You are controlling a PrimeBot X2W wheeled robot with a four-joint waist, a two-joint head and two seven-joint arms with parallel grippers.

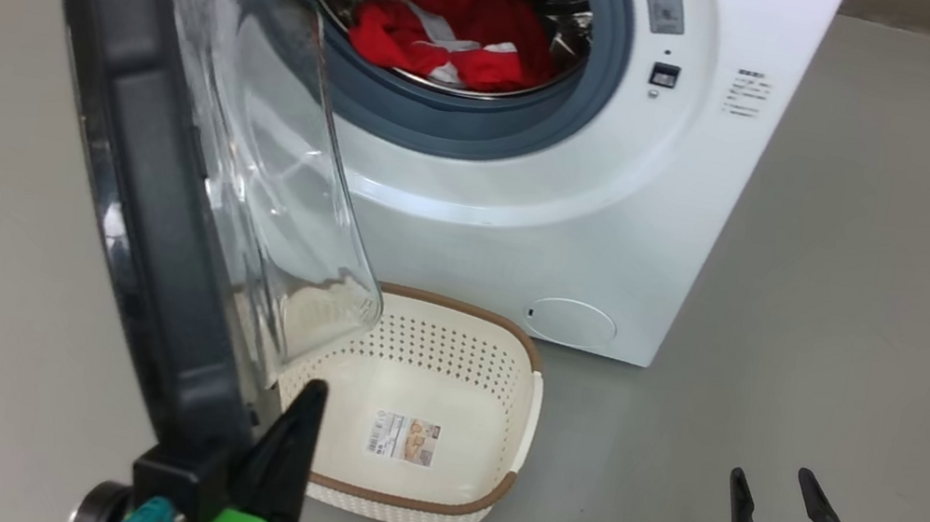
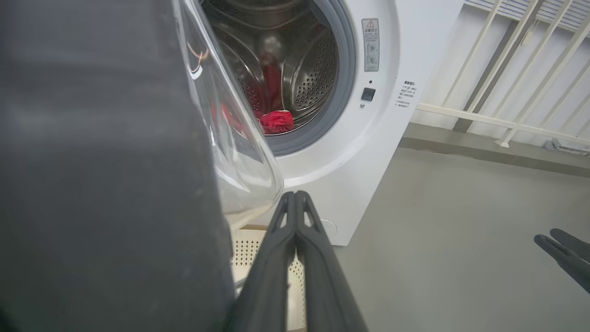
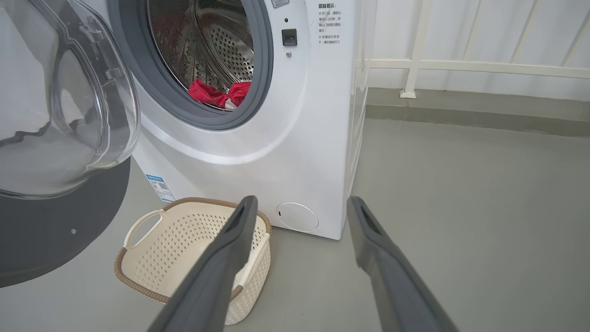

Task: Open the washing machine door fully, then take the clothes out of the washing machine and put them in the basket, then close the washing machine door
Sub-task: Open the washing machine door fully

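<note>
The white washing machine (image 1: 621, 230) stands with its door (image 1: 148, 180) swung out towards me on the left, black rim edge-on and glass bowl (image 1: 272, 172) bulging right. Red and white clothes (image 1: 450, 37) lie at the front of the steel drum. The cream basket (image 1: 426, 491) sits on the floor below the door, holding nothing but its paper label. My left gripper (image 1: 314, 392) is shut on nothing, right beside the inner side of the door's lower rim; whether it touches I cannot tell. My right gripper (image 1: 772, 475) hangs open over bare floor, well right of the basket.
A white railing (image 2: 507, 69) and a low grey kerb (image 3: 461, 113) run behind and to the right of the machine. Grey floor (image 1: 863, 366) spreads right of the machine and basket. The open door overhangs the basket's left end.
</note>
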